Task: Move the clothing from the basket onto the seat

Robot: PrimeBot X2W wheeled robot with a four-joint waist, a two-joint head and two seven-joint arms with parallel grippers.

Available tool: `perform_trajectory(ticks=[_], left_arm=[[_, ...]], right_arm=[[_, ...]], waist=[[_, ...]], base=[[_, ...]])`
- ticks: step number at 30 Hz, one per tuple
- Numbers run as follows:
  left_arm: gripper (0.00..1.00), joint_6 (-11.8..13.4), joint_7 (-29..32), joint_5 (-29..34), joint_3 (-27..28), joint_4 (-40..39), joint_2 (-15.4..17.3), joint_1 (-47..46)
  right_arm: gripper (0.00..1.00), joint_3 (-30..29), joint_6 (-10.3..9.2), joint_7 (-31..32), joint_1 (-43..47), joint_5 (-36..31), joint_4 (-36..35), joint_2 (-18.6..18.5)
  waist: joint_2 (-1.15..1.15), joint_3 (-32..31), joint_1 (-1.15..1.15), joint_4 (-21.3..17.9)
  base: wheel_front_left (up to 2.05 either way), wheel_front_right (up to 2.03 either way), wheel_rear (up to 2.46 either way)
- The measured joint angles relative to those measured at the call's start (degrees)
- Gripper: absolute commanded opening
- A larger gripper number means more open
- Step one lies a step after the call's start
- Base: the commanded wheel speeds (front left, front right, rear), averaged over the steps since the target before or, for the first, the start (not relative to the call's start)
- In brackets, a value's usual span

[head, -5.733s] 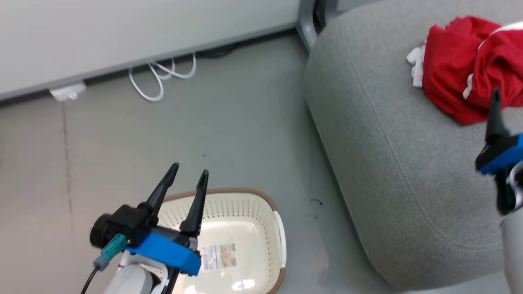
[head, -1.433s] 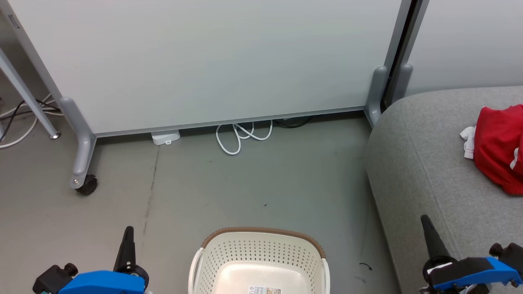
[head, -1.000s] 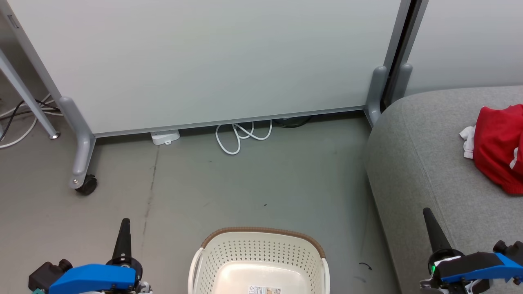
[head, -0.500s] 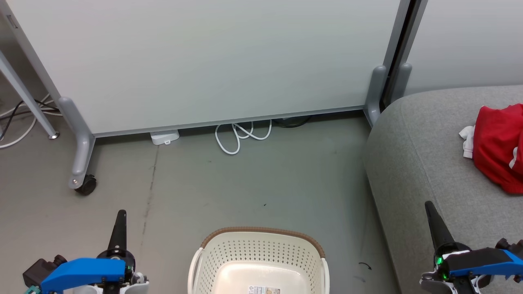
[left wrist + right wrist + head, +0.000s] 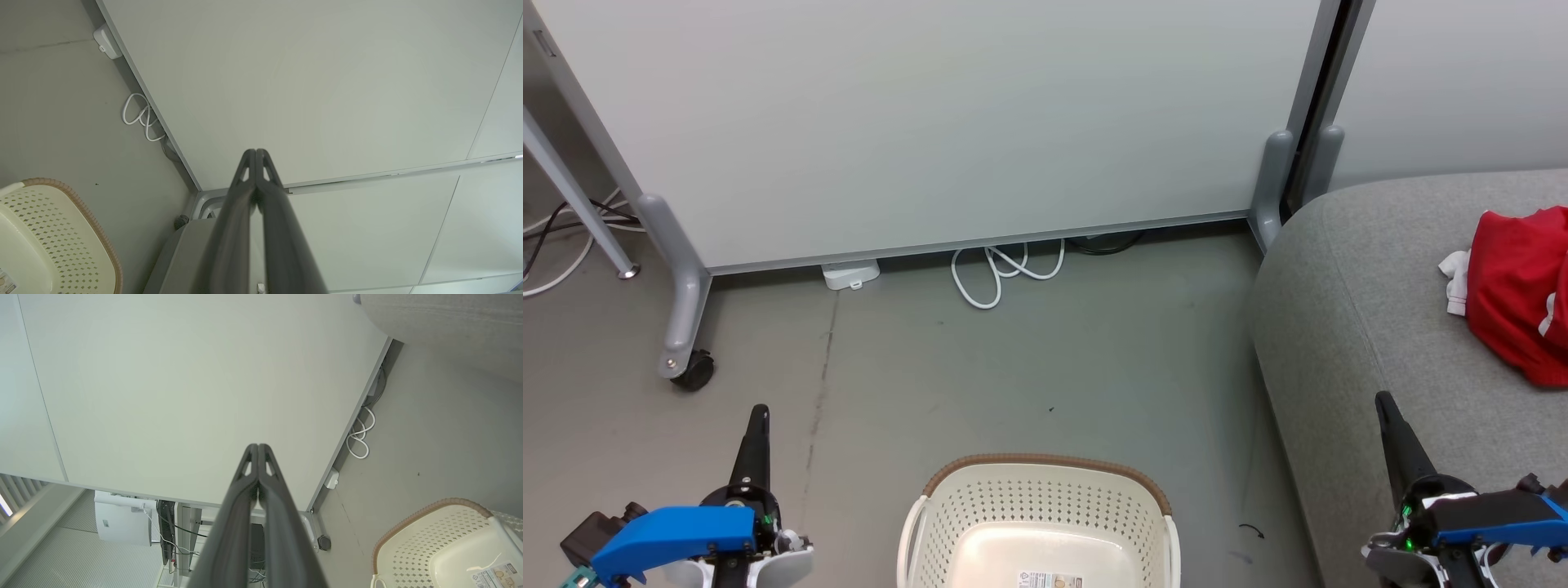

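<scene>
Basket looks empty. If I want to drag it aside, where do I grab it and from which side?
Probably the brown rim of the basket at its far edge, coming from above: it stands upright and open, so one finger can go inside the wall and one outside.

I see my right gripper [image 5: 258, 447] with both fingers pressed together, pointing at the pale partition panel [image 5: 184, 396]. The basket [image 5: 412, 547] sits lower right: brown rim, perforated wall, label sticker [image 5: 496, 575] on its bare bottom. A coiled white cable [image 5: 359, 437] and a small white box [image 5: 331, 478] lie at the panel's foot. Grey sofa [image 5: 449, 326] edge top right. A caster [image 5: 324, 542] stands left of the basket.
</scene>
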Motion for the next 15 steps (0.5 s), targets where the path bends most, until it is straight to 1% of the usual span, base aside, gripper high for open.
perform_trajectory(ticks=[15], left_arm=[[0.0, 0.0, 1.69, -5.35, 1.2, -1.01, -0.26, -0.93]], right_arm=[[0.0, -0.21, 0.0, 0.82, -0.73, 6.6, -0.58, -0.05]], waist=[[0.0, 0.04, 0.0, -0.12]], base=[[0.0, 0.0, 0.0]])
